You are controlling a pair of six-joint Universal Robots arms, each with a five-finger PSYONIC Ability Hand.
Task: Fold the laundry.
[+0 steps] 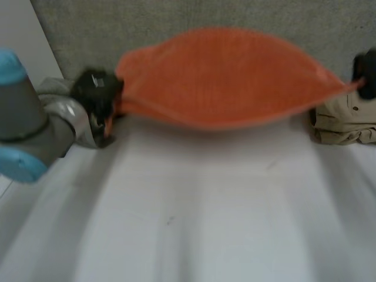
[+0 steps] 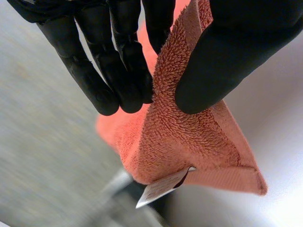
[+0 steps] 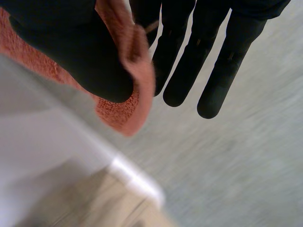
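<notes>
An orange towel (image 1: 223,76) hangs stretched in the air over the far part of the white table (image 1: 194,211), held between both hands. My left hand (image 1: 97,91) pinches its left corner: in the left wrist view the thumb (image 2: 227,56) presses the terry cloth (image 2: 189,142) against the fingers (image 2: 118,71), and a small white label (image 2: 161,189) hangs from the corner. My right hand (image 1: 367,73) grips the right corner. In the right wrist view its thumb (image 3: 80,56) clamps the orange edge (image 3: 137,71) against the fingers (image 3: 218,66).
A beige garment (image 1: 346,120) lies folded at the far right of the table. A grey garment (image 1: 64,108) lies bunched at the far left, beside my left arm (image 1: 20,117). A grey wall (image 1: 176,23) stands behind the table.
</notes>
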